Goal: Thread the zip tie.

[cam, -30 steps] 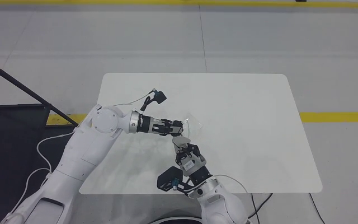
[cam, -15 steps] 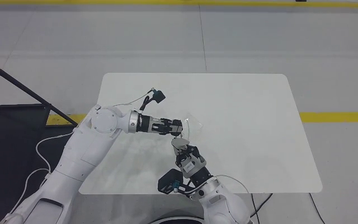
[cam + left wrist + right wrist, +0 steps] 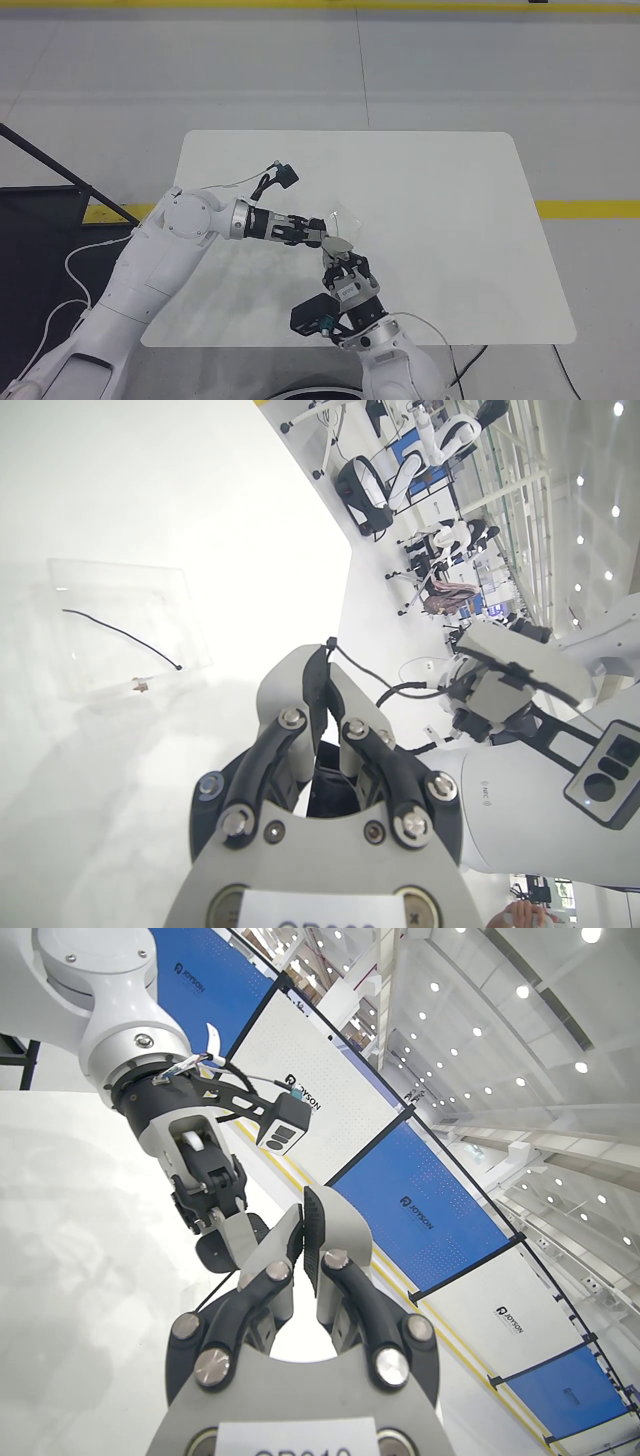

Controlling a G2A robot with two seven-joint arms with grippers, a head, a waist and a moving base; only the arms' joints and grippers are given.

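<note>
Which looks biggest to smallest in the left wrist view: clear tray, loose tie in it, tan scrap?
1. Tray, largest by far.
2. Loose tie, spanning most of the tray.
3. Scrap, a speck by the tray's edge.
All sit together, so nearness hardly skews this.

Right gripper (image 3: 301, 1220): pads pressed together, above the white table (image 3: 75, 1238). Left gripper (image 3: 232, 1248) sits just beyond it. A thin black zip tie (image 3: 216, 1292) strand shows between the two.
</note>
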